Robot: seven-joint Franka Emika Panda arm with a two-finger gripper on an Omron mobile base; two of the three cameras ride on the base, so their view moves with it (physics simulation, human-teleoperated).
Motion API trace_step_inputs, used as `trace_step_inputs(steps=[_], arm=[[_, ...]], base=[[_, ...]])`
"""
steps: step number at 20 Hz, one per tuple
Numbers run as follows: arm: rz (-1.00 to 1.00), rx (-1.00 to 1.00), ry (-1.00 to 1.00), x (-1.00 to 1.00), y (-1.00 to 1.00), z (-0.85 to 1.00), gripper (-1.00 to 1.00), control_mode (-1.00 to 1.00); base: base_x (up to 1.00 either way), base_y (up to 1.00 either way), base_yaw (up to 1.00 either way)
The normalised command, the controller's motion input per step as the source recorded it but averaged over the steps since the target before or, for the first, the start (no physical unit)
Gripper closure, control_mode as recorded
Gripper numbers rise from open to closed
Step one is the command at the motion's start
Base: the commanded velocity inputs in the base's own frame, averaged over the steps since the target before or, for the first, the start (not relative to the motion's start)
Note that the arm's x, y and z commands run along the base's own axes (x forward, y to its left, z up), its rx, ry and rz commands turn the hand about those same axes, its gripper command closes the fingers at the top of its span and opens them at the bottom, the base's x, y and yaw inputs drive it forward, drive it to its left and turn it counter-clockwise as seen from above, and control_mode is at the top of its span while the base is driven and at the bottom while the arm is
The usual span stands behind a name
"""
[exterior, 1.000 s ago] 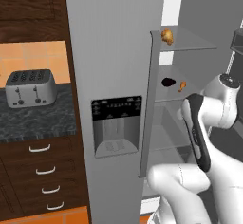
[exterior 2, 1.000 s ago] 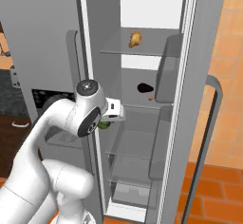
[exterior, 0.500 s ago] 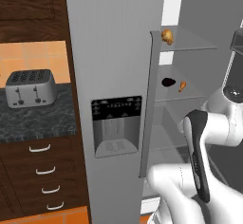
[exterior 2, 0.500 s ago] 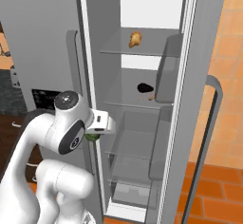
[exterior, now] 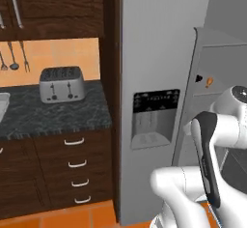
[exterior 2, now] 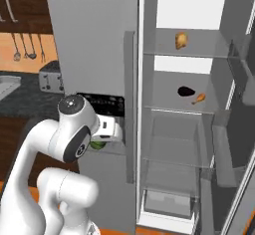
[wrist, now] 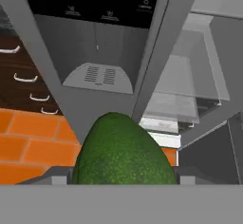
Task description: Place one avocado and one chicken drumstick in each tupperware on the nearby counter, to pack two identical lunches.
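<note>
Swinging away from the open fridge, the base has turned since a second ago, so both base views now take in more of the kitchen to the left.

From the left base view, the worktop [exterior: 53,113] has slid toward the middle, with a silver toaster [exterior: 61,84] standing on it at about 10 o'clock. The closed fridge door [exterior: 159,77] with its dispenser panel fills the centre, and the white arm [exterior: 212,164] folds low at 4 o'clock. The edge of a tupperware can be made out on the worktop at the far left.

From the right base view, the arm has come down and back from the shelves. The hand [exterior 2: 99,143] sits at 9 o'clock against the door front, with a sliver of green avocado [exterior 2: 97,145] showing under it. Inside the fridge, a chicken drumstick [exterior 2: 198,98] lies beside a dark avocado-like item [exterior 2: 186,91] on the middle shelf at 2 o'clock; another piece of food [exterior 2: 181,40] sits on the shelf above.

From the hand view, the avocado [wrist: 123,156] bulges up at 6 o'clock, clamped between the fingers, with orange floor tiles [wrist: 28,147] beyond.

One avocado is out of the fridge and in transit; it still has to reach a container.
</note>
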Motion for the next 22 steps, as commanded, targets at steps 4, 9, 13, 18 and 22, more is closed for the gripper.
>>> trace_step_inputs(steps=[4, 9, 13, 18, 22], arm=[[0.00, 0.00, 0.00, 0.00, 0.00, 0.00, 1.00, 1.00], [0.00, 0.00, 0.00, 0.00, 0.00, 0.00, 1.00, 1.00], [0.00, 0.00, 0.00, 0.00, 0.00, 0.00, 1.00, 1.00], [0.00, 0.00, 0.00, 0.00, 0.00, 0.00, 1.00, 1.00], [0.00, 0.00, 0.00, 0.00, 0.00, 0.00, 1.00, 1.00]], base=[[-0.11, 1.00, 0.00], [-0.02, 1.00, 0.00], [0.00, 1.00, 0.00], [0.17, 1.00, 0.01], [0.47, 1.00, 0.02]])
